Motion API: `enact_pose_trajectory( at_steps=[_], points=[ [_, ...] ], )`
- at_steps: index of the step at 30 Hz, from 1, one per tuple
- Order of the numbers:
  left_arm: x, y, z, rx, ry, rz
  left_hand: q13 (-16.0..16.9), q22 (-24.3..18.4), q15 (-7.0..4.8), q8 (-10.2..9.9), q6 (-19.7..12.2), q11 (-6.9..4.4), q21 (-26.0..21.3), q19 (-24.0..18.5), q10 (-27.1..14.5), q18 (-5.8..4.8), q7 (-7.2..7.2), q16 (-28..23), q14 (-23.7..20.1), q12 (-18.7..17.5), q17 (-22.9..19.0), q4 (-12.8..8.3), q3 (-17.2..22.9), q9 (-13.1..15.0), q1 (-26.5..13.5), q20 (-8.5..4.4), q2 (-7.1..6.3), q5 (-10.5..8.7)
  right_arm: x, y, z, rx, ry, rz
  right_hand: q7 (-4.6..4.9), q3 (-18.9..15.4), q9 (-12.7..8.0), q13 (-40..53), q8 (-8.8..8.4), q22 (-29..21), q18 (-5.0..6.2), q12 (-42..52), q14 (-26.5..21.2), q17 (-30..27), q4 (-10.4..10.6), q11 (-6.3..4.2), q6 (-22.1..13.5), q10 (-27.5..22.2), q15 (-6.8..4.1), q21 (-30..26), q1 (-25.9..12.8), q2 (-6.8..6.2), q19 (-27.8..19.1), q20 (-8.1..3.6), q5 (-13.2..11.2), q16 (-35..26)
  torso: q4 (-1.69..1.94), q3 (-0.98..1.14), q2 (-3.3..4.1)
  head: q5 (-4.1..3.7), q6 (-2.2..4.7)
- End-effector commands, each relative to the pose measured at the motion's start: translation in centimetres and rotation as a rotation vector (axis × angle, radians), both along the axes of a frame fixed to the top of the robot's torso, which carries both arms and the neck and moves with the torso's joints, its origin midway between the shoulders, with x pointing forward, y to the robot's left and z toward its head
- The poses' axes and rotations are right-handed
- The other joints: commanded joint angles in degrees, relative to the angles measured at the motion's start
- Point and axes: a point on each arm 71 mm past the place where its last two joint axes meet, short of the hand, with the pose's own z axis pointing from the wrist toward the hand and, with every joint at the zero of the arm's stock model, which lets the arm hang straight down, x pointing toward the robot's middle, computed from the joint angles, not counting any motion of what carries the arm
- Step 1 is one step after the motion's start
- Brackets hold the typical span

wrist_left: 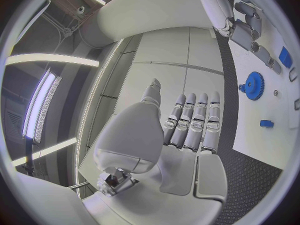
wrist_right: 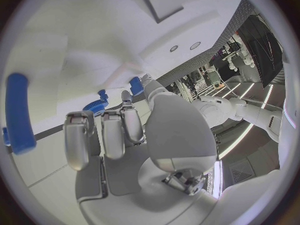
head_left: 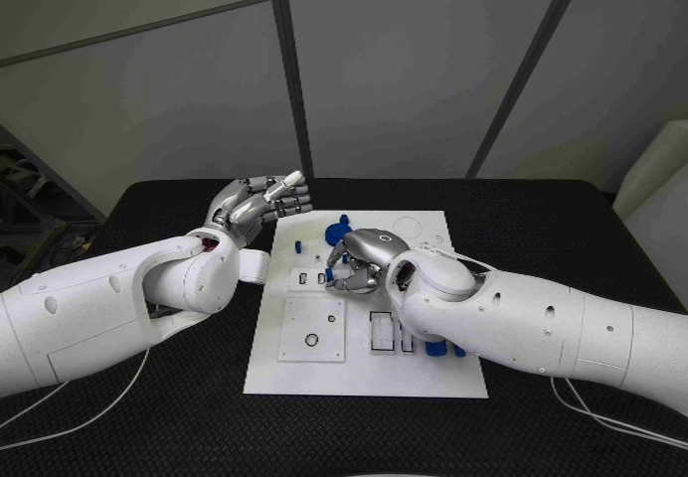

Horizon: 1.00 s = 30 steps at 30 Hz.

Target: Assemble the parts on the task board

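Note:
The white task board lies in the middle of the black table. My right hand hovers low over the board's middle with its fingers curled down. A small blue part sits between its thumb and a fingertip, apparently pinched. A blue gear stands on the board just beyond that hand. My left hand is raised beside the board's far left corner, fingers straight and side by side, holding nothing.
More blue parts lie on the board's near right, half under my right forearm. A small blue piece rests near the board's left edge. A long blue bar lies beside the right hand. Black table surrounds the board.

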Motion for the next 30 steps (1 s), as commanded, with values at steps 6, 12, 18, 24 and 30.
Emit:
enact_pose_trajectory(
  at_steps=[6, 12, 18, 24, 30],
  points=[
    [0.1, 0.0, 0.1, 0.008, -0.003, -0.019, 0.0, -0.2, -0.04, -0.4, 0.1, 0.21, 0.0, 0.5, 0.2, -1.04, 2.15, 0.0, 0.2, -0.3, 0.0, -0.6, -0.2, -0.1, -0.3, -0.15, 0.39, 0.14, -0.7, -0.7, 1.2, 0.107, -0.076, 0.033, 0.0, -0.2, 0.0, 4.3, -0.2, 15.1, -0.87, -0.5, 3.5, 3.8, 0.3, 0.12, -0.6, -0.6, 0.32, 0.2, 0.3, -0.75, 5.9, 0.53, -0.1, -0.6, -0.04, 0.02, -0.11, 0.11, 0.17],
    [0.1, 0.3, -0.1, 0.075, 0.002, -0.06, 0.5, 1.1, -2.39, 0.4, 3.2, -1.49, 4.0, 8.0, 5.6, -0.54, 1.05, 4.0, 10.0, 1.4, 1.3, -1.7, -0.8, 0.4, -0.4, -1.95, 1.72, 0.14, -2.4, -2.8, 2.0, 0.187, -0.034, 0.154, 0.2, -0.1, 0.2, 2.9, -0.11, 15.1, -0.87, -2.3, 3.1, 2.3, 0.6, 0.28, -1.3, -1.8, 0.47, 0.2, 1.6, -1.02, 5.9, 0.68, -0.1, -1.6, -0.14, -0.05, -0.45, 0.53, 0.6],
    [0.2, 0.8, -0.9, 0.237, 0.037, -0.155, 0.8, 3.5, -7.43, 2.2, 9.2, -5.54, 10.5, 19.3, 14.8, -0.36, -2.48, 9.8, 23.9, 3.7, 4.8, -2.2, -1.5, 1.5, -0.3, -6.66, 3.52, 0.2, -3.9, -6.4, 3.3, 0.251, 0.099, 0.198, 0.06, 0.4, 0.7, -0.2, 0.18, 13.9, -0.53, -6.3, 2.1, -1.0, 0.5, 0.14, -0.8, -4.0, 0.38, -0.8, 3.7, -0.86, 5.1, 0.68, 1.0, -3.9, -0.37, 0.14, -1.37, 0.97, 0.61],
    [0.4, 0.8, -1.3, 0.475, 0.083, -0.267, 3.3, 7.5, -13.0, 5.0, 16.4, -10.83, 18.8, 30.2, 27.9, -0.37, -7.22, 19.4, 37.5, 7.7, 12.4, -1.8, -3.0, 4.2, -0.7, -12.1, 4.42, 0.15, -3.9, -10.0, 5.0, 0.319, 0.162, 0.136, -0.2, 0.6, 1.2, -1.3, 0.37, 12.4, -0.13, -7.5, 1.8, -2.6, 0.4, -0.12, 0.2, -4.4, 0.16, -2.0, 4.7, -0.55, 4.1, 0.49, 1.6, -5.3, -0.45, 0.52, -2.45, 1.29, 0.38],
    [1.1, 0.2, -1.0, 0.783, 0.113, -0.34, 11.5, 20.5, -15.22, 6.8, 18.0, -13.0, 32.2, 33.8, 32.6, -1.86, -9.15, 53.5, 37.9, 13.1, 47.4, 0.3, -6.2, 9.4, -3.1, -14.5, 3.88, 0.17, -2.5, -13.0, 6.6, 0.383, 0.167, 0.045, -0.26, 0.9, 1.4, -1.6, 0.32, 12.2, -0.07, -7.9, 1.8, -2.8, 0.2, -0.21, 0.5, -4.4, 0.08, -2.1, 5.2, -0.41, 4.0, 0.4, 2.2, -5.5, -0.35, 0.94, -3.59, 1.67, -0.03]
  ],
)
